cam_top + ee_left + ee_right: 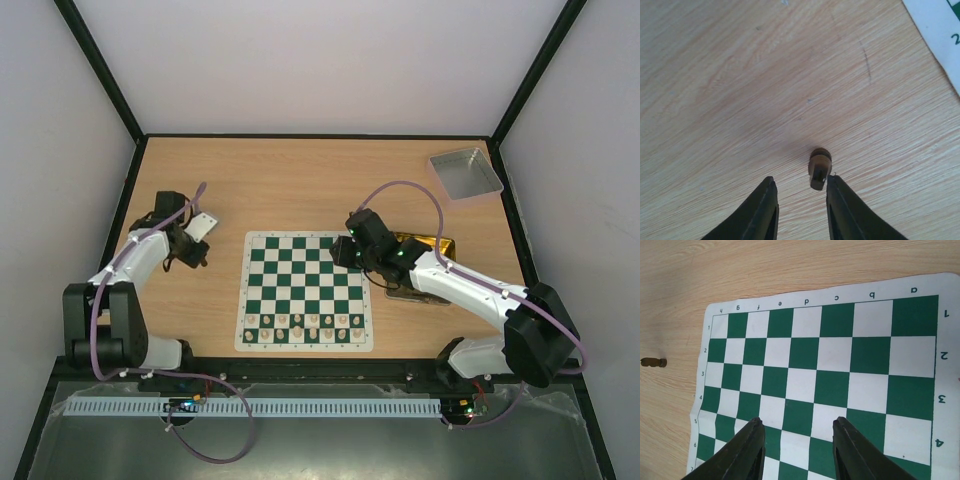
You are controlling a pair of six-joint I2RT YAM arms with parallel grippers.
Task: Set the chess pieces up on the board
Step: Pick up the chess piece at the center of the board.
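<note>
- The left gripper (801,179) is hanging low over bare wood. Its jaws are standing narrowly parted and clamping nothing that I can see.
- The dark chess piece (820,169) is sitting right at those fingertips, off the board, against the finger on the right of the wrist view. The other finger is keeping clear of it, with wood showing between (upright or toppled, I cannot tell).
- The right gripper (799,420) is hovering over the board (840,355), jaws partly open and carrying nothing.
- The board is lying flat mid-table, its white border rippling a little, and pale pieces (305,328) are lining its near rows.
- A gold tin (430,243) is peeking out from under the right arm, and a grey tray (465,172) is sitting by the far right corner.
- The light wooden table (300,190) is sitting boxed in by plain pale walls (320,60) and black frame posts.
- The right wrist view is catching an upright dark piece (653,362) beside the board's h-file edge, cut by the frame. I cannot tell whether it is the same one.
- From the top view, the left fingertips are showing too small to read.
</note>
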